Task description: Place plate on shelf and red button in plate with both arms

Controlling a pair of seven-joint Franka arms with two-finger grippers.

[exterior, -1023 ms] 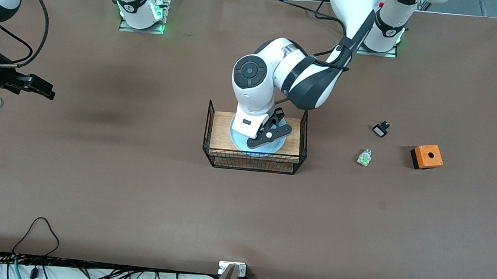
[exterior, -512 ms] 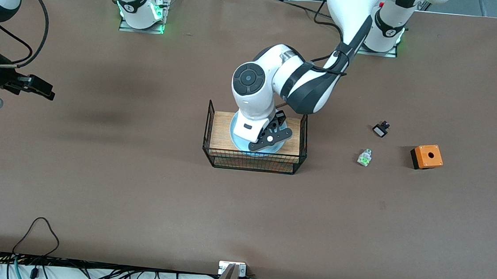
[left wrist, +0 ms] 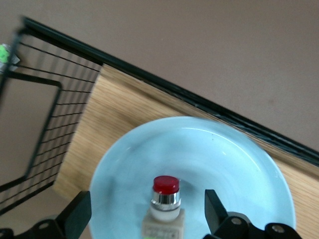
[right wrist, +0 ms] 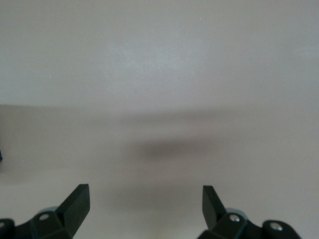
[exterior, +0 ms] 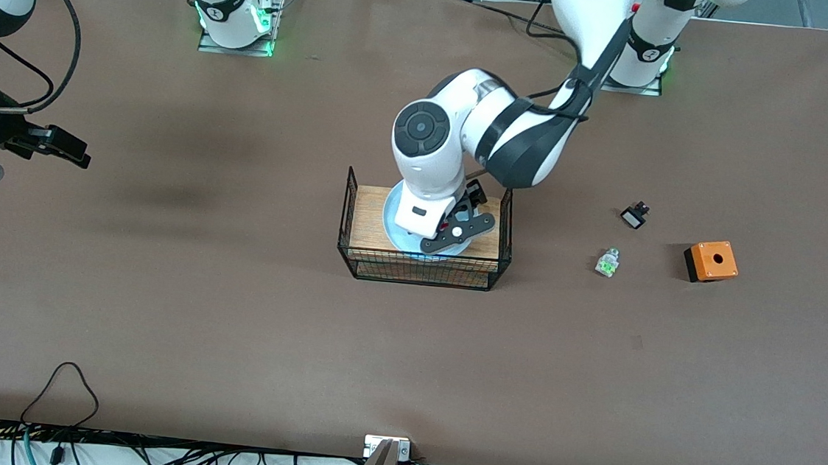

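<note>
- Left gripper [left wrist: 144, 219] hangs over the plate [left wrist: 234, 164], fingers spread wide, nothing between them
- Red button [left wrist: 164, 206] lies on its side on the plate, clear of both fingers – placement looks complete
- Plate lies on the wooden board [exterior: 367, 218] inside the wire basket [exterior: 422, 270], mid-table
- Step in hand, as judged: withdraw – lift straight up, fingers kept wide, so neither one clips the button or the basket wall
- Right gripper [right wrist: 144, 206] waits over bare table [exterior: 229, 321] at the right arm's end, fingers open and empty
- Loose white-green part [exterior: 607, 263], black part [exterior: 634, 216] and orange box [exterior: 711, 260] lie toward the left arm's end
</note>
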